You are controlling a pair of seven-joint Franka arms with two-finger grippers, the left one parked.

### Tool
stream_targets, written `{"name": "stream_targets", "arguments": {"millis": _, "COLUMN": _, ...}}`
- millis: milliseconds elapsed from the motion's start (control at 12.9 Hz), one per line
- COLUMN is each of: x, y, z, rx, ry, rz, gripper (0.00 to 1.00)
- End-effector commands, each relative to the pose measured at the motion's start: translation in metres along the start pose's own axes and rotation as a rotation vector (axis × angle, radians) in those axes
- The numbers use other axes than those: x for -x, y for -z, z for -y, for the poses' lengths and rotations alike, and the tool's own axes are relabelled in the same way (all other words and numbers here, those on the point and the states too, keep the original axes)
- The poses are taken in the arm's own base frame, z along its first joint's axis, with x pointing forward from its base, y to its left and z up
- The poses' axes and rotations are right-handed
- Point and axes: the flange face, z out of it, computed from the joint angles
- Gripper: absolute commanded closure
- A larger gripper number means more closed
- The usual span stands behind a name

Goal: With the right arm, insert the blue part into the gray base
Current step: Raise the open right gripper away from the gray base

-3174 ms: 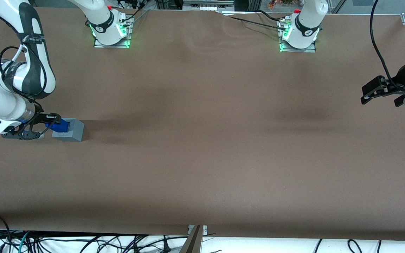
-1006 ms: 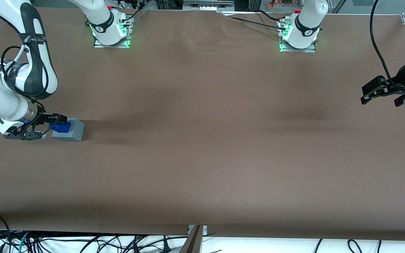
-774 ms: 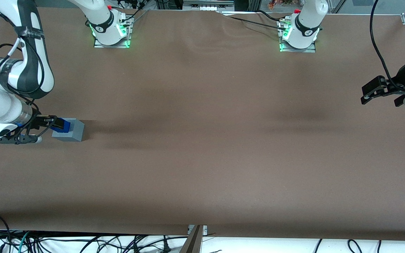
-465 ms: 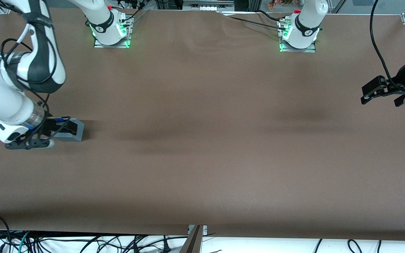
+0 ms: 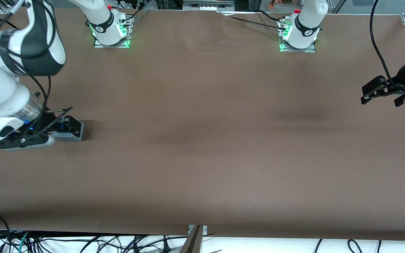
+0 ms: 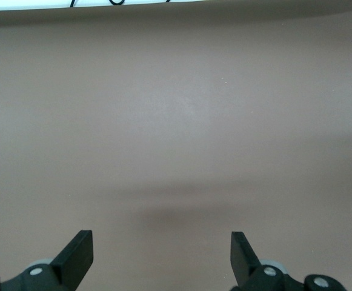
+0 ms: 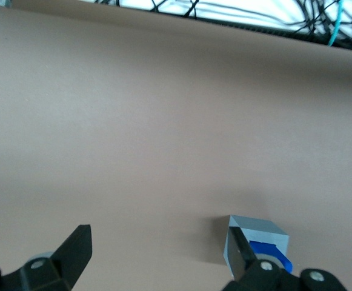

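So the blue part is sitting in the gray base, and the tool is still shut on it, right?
Not quite. The blue part does sit in the gray base, but the right wrist view shows the tool open, its fingers spread wide and raised above the base, gripping nothing.

Place: you are in a robot lab | Signs: white robot arms bolted on metal plates (image 5: 111, 43) with green lights | big table (image 5: 202, 147) under a plain brown cover | lots of loose cables (image 5: 83, 242) along its near edge
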Motion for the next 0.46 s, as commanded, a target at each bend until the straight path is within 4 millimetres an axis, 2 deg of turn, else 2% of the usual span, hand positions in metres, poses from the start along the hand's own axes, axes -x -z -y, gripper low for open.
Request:
{"name": "stream_targets", "arguments": {"millis": 0, "x": 0.022, "y": 0.062, "z": -0.024, "rx": -0.016, "ry": -0.031, "rz": -0.053, "gripper": 0.01}}
{"name": "stream_targets", "arguments": {"millis": 155, "x": 0.042, "y": 0.068, "z": -0.069, "rx": -0.021, "ry": -0.09, "rz": -0.039, "gripper": 0.01}}
{"name": "stream_targets", "arguments": {"millis": 232, "x": 0.051, "y": 0.067, "z": -0.083, "rx": -0.027, "ry": -0.11, "rz": -0.019, "gripper": 0.01}}
{"name": "stream_targets", "arguments": {"millis": 310, "x": 0.059, "y": 0.066, "z": -0.09, "rx": -0.031, "ry": -0.121, "rz": -0.001, "gripper": 0.01}}
{"name": "stream_targets", "arguments": {"millis": 387, "x": 0.064, "y": 0.067, "z": -0.088, "rx": -0.034, "ry": -0.119, "rz": 0.019, "gripper": 0.01}}
